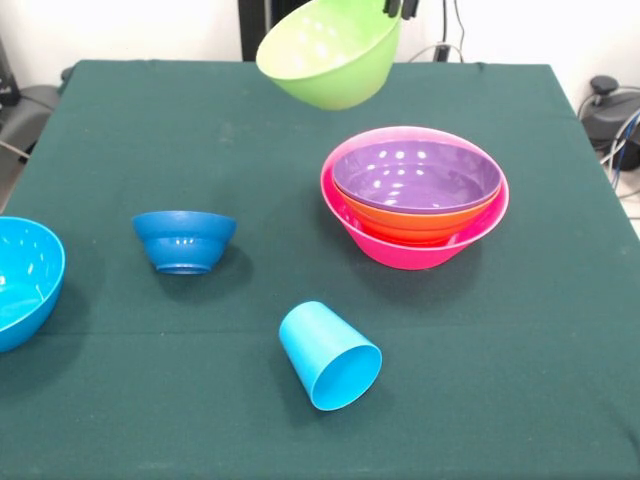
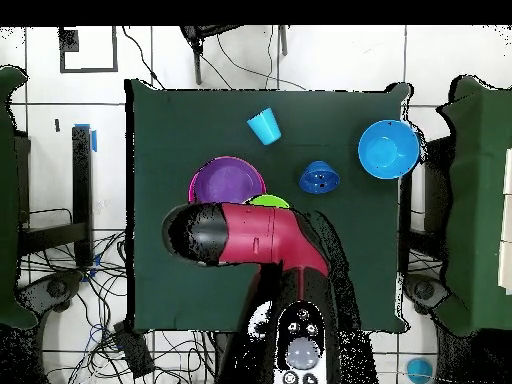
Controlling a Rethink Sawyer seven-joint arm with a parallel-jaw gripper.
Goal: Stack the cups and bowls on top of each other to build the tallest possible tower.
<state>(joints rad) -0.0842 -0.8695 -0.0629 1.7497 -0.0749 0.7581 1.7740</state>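
Observation:
A lime green bowl [image 1: 330, 55] hangs tilted in the air above the table's far side, held by its rim in my gripper [image 1: 400, 9], of which only the dark tips show at the top edge. The tower [image 1: 415, 195] stands below and to the right: a purple bowl [image 1: 415, 172] nested in an orange bowl [image 1: 400, 222], inside a wide pink bowl [image 1: 420, 250]. A sky blue cup [image 1: 330, 355] lies on its side near the front. In the overhead view my arm [image 2: 250, 235] hides the gripper, and a sliver of the lime green bowl [image 2: 268, 201] shows beside the purple bowl [image 2: 227, 183].
A small dark blue bowl [image 1: 185, 240] lies tipped on its side at the left centre. A larger sky blue bowl [image 1: 20, 280] sits at the table's left edge, partly cut off. A dark green cloth [image 1: 150, 130] covers the table. Cables lie on the floor around it.

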